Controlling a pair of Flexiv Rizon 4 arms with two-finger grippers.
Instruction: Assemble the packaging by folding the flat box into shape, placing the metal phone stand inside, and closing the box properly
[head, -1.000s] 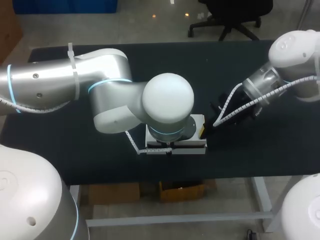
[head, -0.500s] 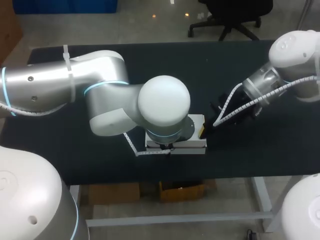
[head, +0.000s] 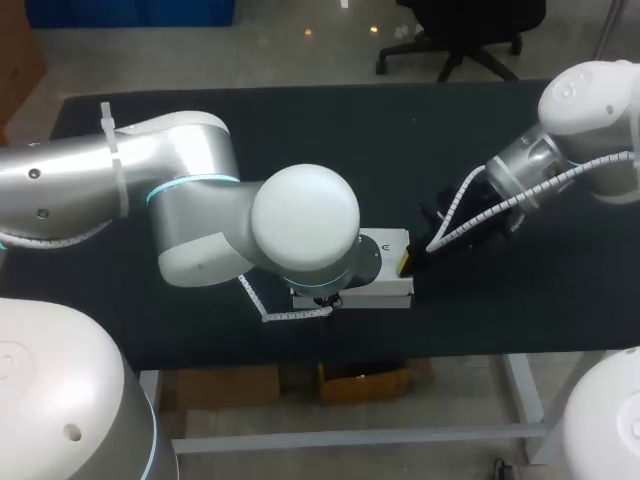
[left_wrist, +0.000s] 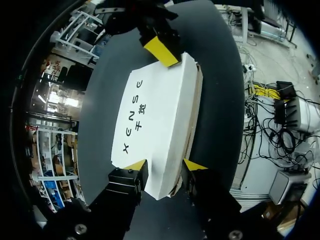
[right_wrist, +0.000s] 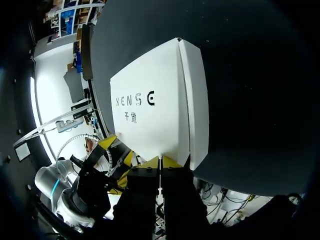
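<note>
The left arm (head: 180, 210) comes in from the table's left side and bends across the middle, its round white joint hanging over the left part of the box (head: 385, 272) so that only the box's right part and front edge show from above. In the left wrist view the left gripper (left_wrist: 164, 166) points down at the box, its fingers spread apart with the box's near corner between them and one yellow tip (left_wrist: 135, 165) over the top face's edge. The right arm (head: 580, 110) reaches in from the far right corner and slants down toward the box's right end. There the right gripper (right_wrist: 160, 162) has its two yellow tips drawn together and rests against the box's edge without holding anything. The box is a white carton folded into shape, lying flat on the dark table (head: 520, 300) near its front edge. It has dark lettering on its top face, and along one long side the layered edges gape a little. A ribbed white cable (head: 460, 215) runs along the right arm, and another hangs from the left arm just in front of the box.
</note>
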